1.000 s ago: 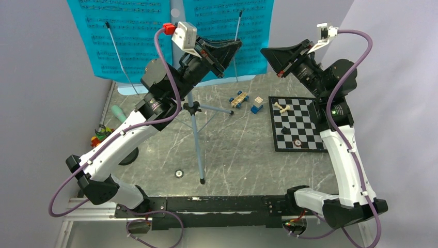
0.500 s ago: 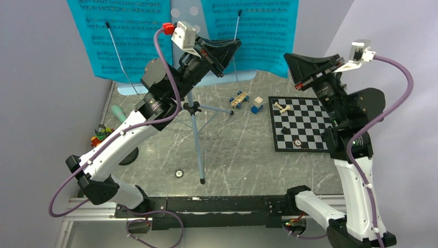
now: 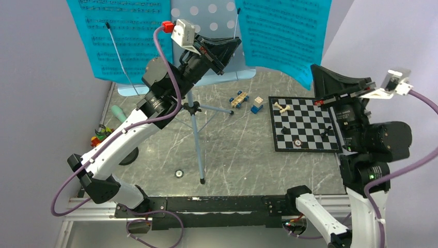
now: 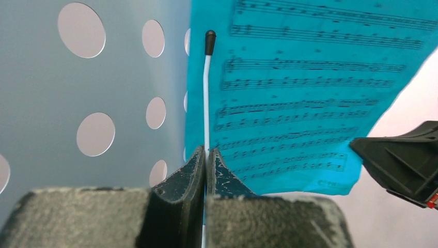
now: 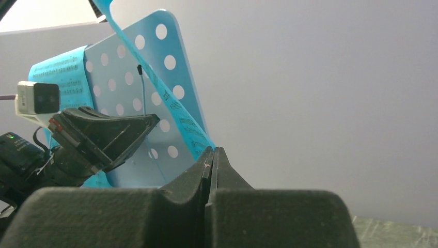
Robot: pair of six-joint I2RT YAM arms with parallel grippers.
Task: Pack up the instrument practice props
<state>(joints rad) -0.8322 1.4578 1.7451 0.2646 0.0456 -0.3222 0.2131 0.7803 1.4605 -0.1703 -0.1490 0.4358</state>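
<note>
The pale-blue music stand's perforated tray (image 3: pixel 206 13) stands at the back on its tripod (image 3: pixel 196 134). One turquoise music sheet (image 3: pixel 119 36) lies on the tray's left half. My left gripper (image 3: pixel 236 45) is shut on the tray's thin white page-holder wire (image 4: pixel 207 93). My right gripper (image 3: pixel 313 68) is shut on the lower corner of a second sheet (image 3: pixel 284 33), held to the right of the tray. In the right wrist view this sheet (image 5: pixel 175 111) runs edge-on into the shut jaws. A mint-green microphone (image 3: pixel 118 112) and a black round base (image 3: pixel 129 155) lie under the left arm, partly hidden.
A chessboard (image 3: pixel 304 124) with a few pieces lies at the right, below the right gripper. A toy car (image 3: pixel 239 99) and small blocks (image 3: pixel 256 106) sit mid-table. Small toys (image 3: pixel 98 138) lie at the left edge. Grey walls stand close on both sides.
My right gripper has drawn the second sheet rightward off the tray, uncovering the tray's holes, and its arm has swung right and nearer. The left arm has stayed in place.
</note>
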